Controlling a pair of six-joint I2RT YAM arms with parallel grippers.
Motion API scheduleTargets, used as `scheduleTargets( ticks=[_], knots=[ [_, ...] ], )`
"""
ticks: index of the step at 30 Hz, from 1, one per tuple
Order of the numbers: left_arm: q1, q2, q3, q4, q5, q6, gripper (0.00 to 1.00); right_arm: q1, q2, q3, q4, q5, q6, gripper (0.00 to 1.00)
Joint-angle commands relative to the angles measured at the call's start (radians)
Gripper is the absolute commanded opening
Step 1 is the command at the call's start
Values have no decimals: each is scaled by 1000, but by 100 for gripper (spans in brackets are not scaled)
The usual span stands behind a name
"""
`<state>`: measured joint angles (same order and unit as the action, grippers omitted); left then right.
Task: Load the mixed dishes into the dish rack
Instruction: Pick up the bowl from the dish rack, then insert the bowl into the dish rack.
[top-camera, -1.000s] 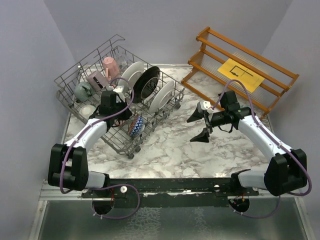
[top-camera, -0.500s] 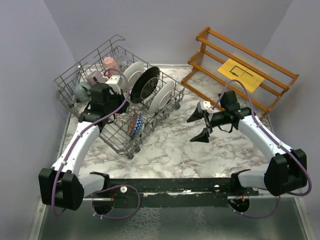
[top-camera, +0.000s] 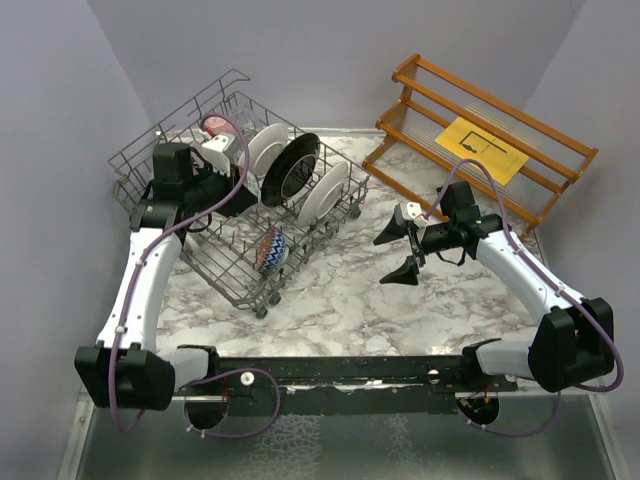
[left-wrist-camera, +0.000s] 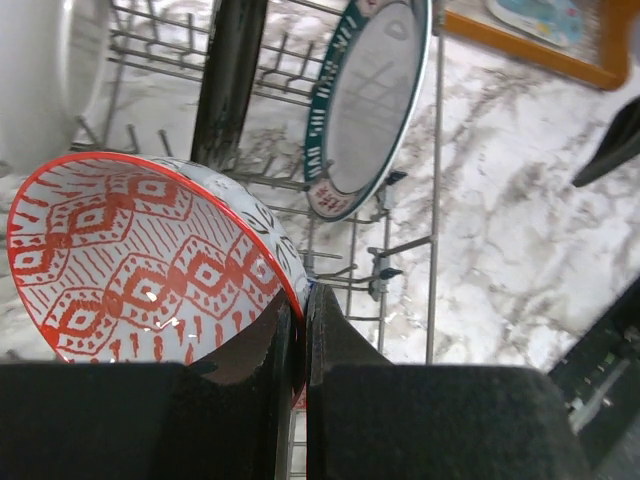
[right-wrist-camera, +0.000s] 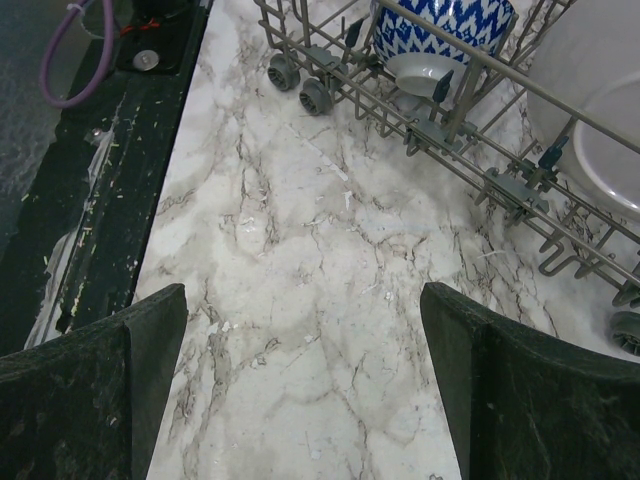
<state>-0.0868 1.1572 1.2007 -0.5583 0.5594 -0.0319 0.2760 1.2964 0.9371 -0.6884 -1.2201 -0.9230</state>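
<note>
- Left jaws are clenching on the rim of the red patterned bowl (left-wrist-camera: 130, 260), one finger inside and one outside; the bowl is tipping on its side at the dish rack (top-camera: 330, 225), and whether it is touching the wires cannot be told
- Just beyond the held bowl, a black dish (left-wrist-camera: 228, 80) seen edge-on and the teal-rimmed plate with red characters (left-wrist-camera: 370, 100) are standing in the tines
- Left arm (top-camera: 145, 265) is stretching further than a second ago: the wrist has risen and turned above the rack, so the bowl is travelling with it
- Blue patterned bowl (top-camera: 272, 250) is sitting in the rack's near corner, unmoved over that second
- Right jaws are hanging released, wide apart, gripping nothing, over bare counter (right-wrist-camera: 300, 250) just beside the rack; right arm (top-camera: 520, 265) is not shifting
- Judgement: the bowl is being moved at the rack and is not yet let go; no dish is showing loose on the counter, so loading is probably nearing its end
</note>
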Motion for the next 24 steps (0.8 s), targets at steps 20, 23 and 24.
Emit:
scheduleTargets(
  ticks=[20,23,24],
  knots=[
    [177,418,149,-396,770,428,0,3,21,-3,-26,-42,-32,100],
    [171,394,121,-373,781,395,0,3,23,-2,-26,-42,-32,100],
    [170,384,107,-358,784,374,0,2,24,-3,-26,-42,-33,100]
  ],
)
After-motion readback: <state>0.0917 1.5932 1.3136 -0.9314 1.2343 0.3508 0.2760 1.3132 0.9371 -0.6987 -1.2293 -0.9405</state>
